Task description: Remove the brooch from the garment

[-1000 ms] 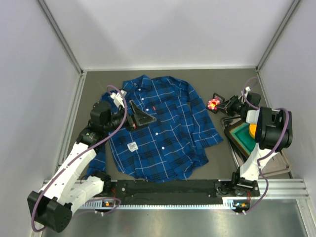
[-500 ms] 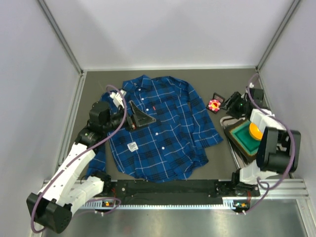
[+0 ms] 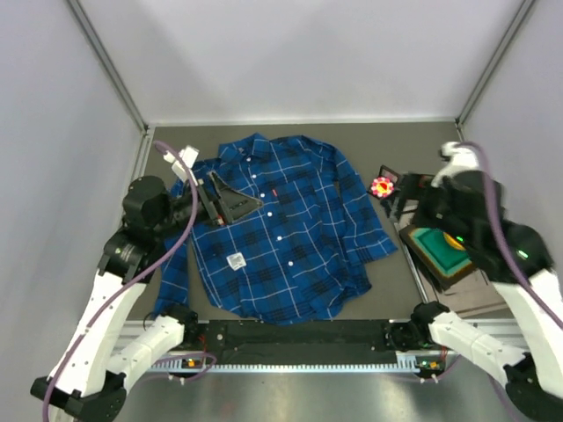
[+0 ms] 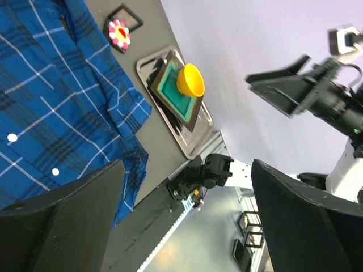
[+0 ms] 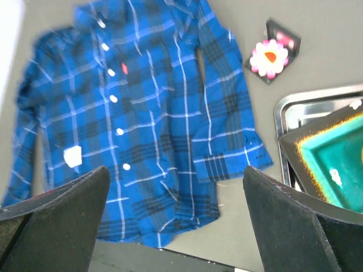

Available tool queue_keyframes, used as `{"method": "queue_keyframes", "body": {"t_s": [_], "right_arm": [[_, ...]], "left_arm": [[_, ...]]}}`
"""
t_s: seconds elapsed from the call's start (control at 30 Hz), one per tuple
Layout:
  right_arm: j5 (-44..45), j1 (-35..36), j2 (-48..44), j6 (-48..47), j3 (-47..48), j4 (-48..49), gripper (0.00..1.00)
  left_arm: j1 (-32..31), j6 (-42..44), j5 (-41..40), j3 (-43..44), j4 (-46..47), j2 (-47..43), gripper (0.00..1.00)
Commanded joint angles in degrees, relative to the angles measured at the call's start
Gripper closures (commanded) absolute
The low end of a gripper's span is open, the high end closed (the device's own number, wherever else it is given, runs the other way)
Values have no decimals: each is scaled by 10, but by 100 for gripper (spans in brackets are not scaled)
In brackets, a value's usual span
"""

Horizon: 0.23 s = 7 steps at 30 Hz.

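The brooch [image 5: 267,57] lies on a small black square [image 5: 285,36], just right of the plaid shirt's [image 3: 281,237] sleeve (apart from the cloth). The left gripper [image 3: 227,200] and right gripper [image 5: 176,175] both gape wide and hold nothing. A low sweep by the right arm could knock the brooch away or snag the sleeve.

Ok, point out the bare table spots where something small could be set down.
Free: the strip between the garment's collar and the back wall, wider toward the right, and the patch bordered by its sleeve cuff, the tray and the front rail. Crowded: the right side, where the brooch lies between sleeve and tray.
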Motion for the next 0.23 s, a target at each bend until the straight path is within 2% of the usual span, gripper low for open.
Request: {"method": "queue_keyframes", "body": {"t_s": [0.0,0.2], "right_arm": [[-11,7,-100,6,91,-83,1],[-16,7,-148,0,127,-65,1]], "left_arm": [[3,35,-57,69,-64,-39,2],[3,49,-145,118,-75,-83,2]]}}
